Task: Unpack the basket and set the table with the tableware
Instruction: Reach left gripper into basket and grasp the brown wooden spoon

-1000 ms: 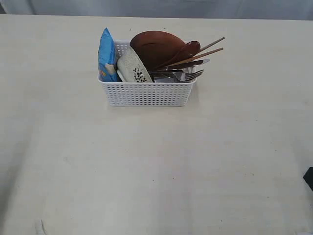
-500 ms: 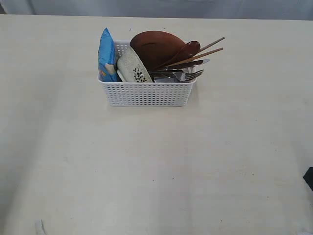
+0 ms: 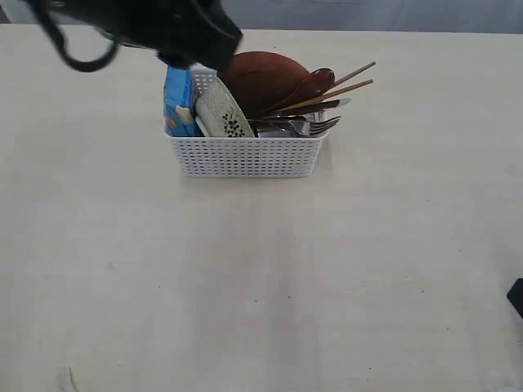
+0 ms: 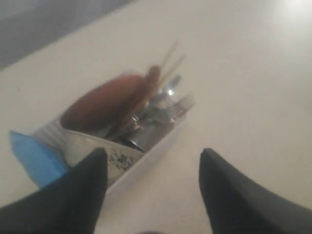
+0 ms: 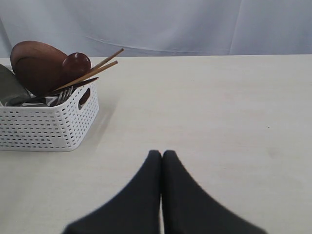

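The white lattice basket stands on the cream table, toward the back. In it lean a round brown plate, an off-white floral bowl, a dark red spoon, two chopsticks, a steel knife and a fork. My left arm is a dark blur above the basket's left end. The left gripper is open and empty, looking down on the basket. My right gripper is shut and empty over bare table, well away from the basket.
A blue chip bag stands upright at the basket's left end, partly under my left arm. A dark piece of the right arm shows at the right edge. Grey cloth hangs behind the table's far edge.
My left arm has swept into the exterior view from the upper left and now hangs over the basket's left end. The basket and its contents have not moved.
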Robot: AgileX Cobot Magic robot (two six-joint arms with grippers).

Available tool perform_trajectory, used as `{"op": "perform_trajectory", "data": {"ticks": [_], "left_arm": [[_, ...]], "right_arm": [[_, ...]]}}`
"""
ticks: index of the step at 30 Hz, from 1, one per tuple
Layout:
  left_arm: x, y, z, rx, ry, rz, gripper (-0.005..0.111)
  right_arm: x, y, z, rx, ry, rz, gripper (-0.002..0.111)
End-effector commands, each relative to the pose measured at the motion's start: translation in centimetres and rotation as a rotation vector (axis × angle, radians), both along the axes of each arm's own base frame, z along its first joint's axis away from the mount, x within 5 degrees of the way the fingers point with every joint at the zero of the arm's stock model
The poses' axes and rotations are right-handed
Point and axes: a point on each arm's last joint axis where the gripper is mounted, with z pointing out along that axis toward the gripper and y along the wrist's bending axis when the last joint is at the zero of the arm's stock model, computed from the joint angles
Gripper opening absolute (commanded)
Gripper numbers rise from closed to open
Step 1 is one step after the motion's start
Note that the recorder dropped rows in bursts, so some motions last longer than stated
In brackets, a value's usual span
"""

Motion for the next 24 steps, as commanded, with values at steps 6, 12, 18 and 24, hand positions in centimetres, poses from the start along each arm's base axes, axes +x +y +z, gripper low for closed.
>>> {"op": "perform_trajectory", "data": {"ticks": [6, 12, 18, 24], "left_arm": [[6.5, -8.3, -3.9, 0.255, 0.130, -0.251, 0.054], [9.9, -11.4, -7.3, 0.184, -0.065, -0.266, 0.054], [11.6, -12.8, -11.1, 0.239, -0.147, -0.326, 0.054], [12.7, -13.6, -13.7, 0.257, -0.191, -0.341, 0.054]], "right_arm": [[0.0, -0.1, 0.0, -0.009, -0.012, -0.005, -0.001], [0.0, -0.1, 0.0, -0.009, -0.012, -0.005, -0.001], [0.0, -0.1, 0.0, -0.009, -0.012, -0.005, -0.001], [0.0, -0.1, 0.0, -0.009, -0.012, -0.005, -0.001]]}}
